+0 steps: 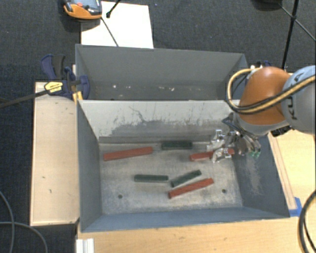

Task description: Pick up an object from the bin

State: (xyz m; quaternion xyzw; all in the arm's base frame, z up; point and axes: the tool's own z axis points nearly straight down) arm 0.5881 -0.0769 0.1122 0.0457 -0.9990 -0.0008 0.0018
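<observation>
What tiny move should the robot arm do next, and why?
Probably ease down a little over the short red stick. The gripper is at one end of that stick, near the back wall of the bin, and the stick lies flat on the floor, not lifted.

Long red stick point(128, 154): laid flat at the left rear, nearly level.
Rear green stick point(176, 145): laid level just right of the long red stick, apart from it.
Middle green stick point(151, 178): laid level nearer the front, left of the slanted pair.
Slanted green stick point(186, 178): set askew, right end toward the rear.
Front red stick point(191, 188): laid parallel just in front of the slanted green stick; contact cannot be told.
Orange and black device point(81, 8): seen at the top left, cut off by the edge.
White sheet point(126, 24): laid beside the device, crossed by a thin dark cable point(109, 32).
</observation>
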